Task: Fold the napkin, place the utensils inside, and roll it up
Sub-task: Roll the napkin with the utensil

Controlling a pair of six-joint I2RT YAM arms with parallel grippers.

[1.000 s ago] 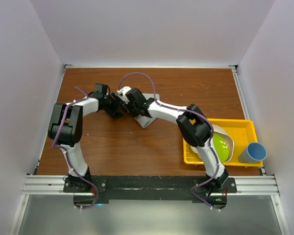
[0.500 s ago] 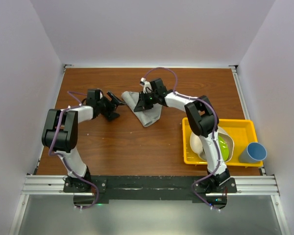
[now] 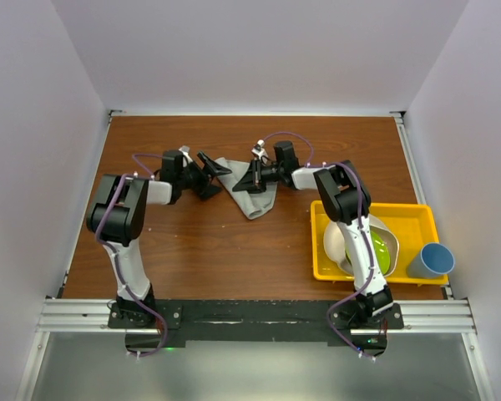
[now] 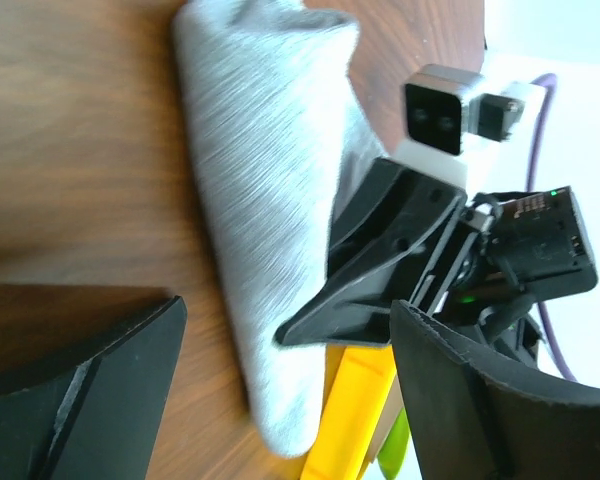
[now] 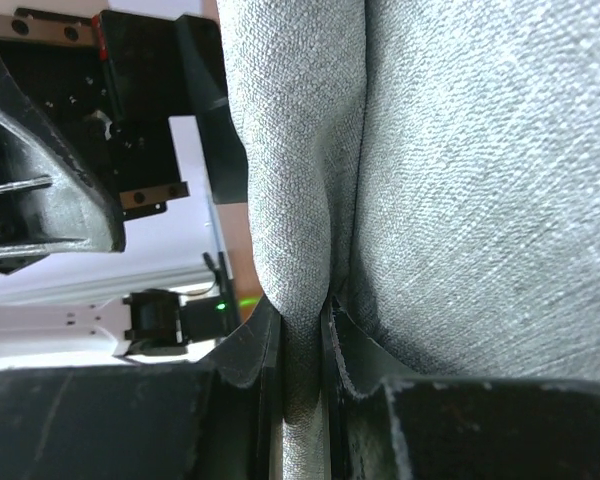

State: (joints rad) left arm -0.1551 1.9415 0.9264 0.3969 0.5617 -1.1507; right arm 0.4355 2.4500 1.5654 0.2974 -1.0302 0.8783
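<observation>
**Napkin**: light grey cloth, gathered into a long, loosely folded bundle. It lies on the far middle of the desk and runs from far left to near right. The left wrist view shows it as a rounded roll resting on the wood.

**Right claw**: reaches in from the right. It is pressed together on a raised fold of the napkin. In the right wrist view the cloth is pinched between the two tips.

**Left claw**: sits at the napkin's far left end with its fingers spread wide and nothing between them. Contact with the cloth cannot be told. From its own camera, the napkin and the right claw lie ahead.

**Yellow tray**: on the right side of the desk, well apart from the napkin. It holds a white dish and a lime-green dish.

**Blue cup**: upright, in the tray's right near corner.
</observation>
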